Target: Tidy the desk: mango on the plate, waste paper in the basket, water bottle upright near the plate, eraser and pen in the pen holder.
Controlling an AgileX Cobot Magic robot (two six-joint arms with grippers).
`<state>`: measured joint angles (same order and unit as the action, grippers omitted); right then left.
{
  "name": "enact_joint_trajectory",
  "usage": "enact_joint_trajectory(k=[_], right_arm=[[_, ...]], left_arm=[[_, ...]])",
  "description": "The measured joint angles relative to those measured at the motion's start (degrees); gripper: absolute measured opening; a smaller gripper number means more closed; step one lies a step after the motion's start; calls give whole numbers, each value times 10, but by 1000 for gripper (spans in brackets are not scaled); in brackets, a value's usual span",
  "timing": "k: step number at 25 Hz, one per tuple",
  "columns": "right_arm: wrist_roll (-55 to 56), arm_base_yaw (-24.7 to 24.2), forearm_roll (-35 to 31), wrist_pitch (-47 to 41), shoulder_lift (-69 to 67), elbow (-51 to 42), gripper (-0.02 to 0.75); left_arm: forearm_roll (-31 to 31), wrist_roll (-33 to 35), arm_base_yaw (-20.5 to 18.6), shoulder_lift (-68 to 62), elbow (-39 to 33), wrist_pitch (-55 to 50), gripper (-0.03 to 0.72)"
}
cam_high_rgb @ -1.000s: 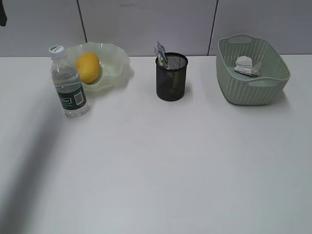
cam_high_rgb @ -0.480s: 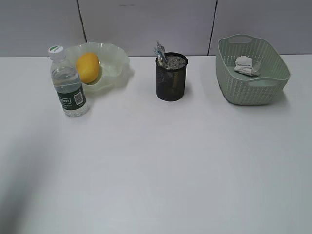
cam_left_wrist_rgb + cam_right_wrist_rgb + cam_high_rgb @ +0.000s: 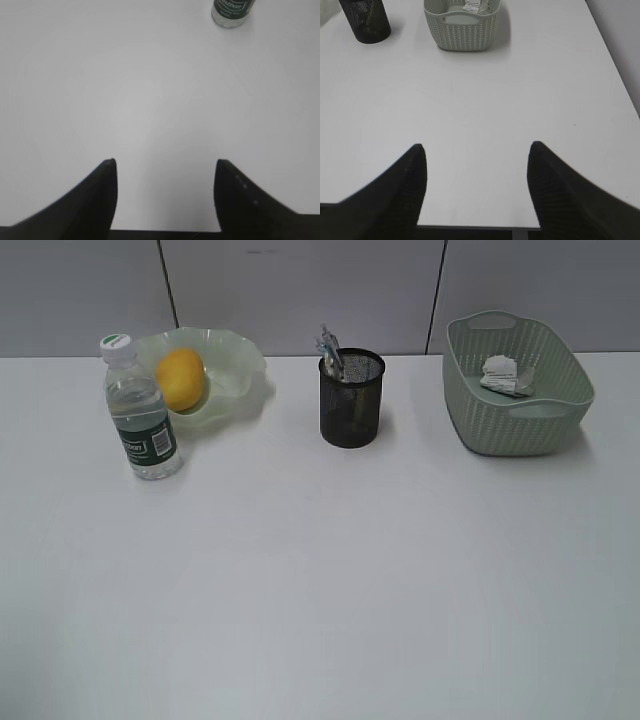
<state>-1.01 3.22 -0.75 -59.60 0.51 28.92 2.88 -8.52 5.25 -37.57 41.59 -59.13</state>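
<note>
From the exterior view you've got the white bench (image 3: 320,580) with everything lined up along the back: the mango (image 3: 181,379) sits inside the wavy-rimmed plate (image 3: 240,365) on the left, and the water bottle (image 3: 140,412) stands upright just in front of the plate, touching or nearly touching its rim. In the middle, the pen holder (image 3: 351,398) stands upright with a pen (image 3: 330,349) poking out of the top; you can't make out an eraser through the mesh. Over on the right, the basket (image 3: 520,420) holds the waste paper (image 3: 505,375). Neither arm shows up here. In the left wrist view, your left claw (image 3: 165,165) hangs over bare bench with its fingers spread apart and nothing between them; only the bottom of the water bottle shows at the top edge. In the right wrist view, your right claw (image 3: 476,147) is also spread wide and empty, well back from the basket and the pen holder near the top of the frame.
</note>
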Motion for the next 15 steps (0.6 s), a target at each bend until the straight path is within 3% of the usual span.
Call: enact_joint_trajectory(k=[8,15], right_arm=[[0,0,0,0,0,0,502],[0,0,0,0,0,0,502]], left_arm=[[0,1,0,208,-91,-30,466],[4,10,0,334,-108,-25,466]])
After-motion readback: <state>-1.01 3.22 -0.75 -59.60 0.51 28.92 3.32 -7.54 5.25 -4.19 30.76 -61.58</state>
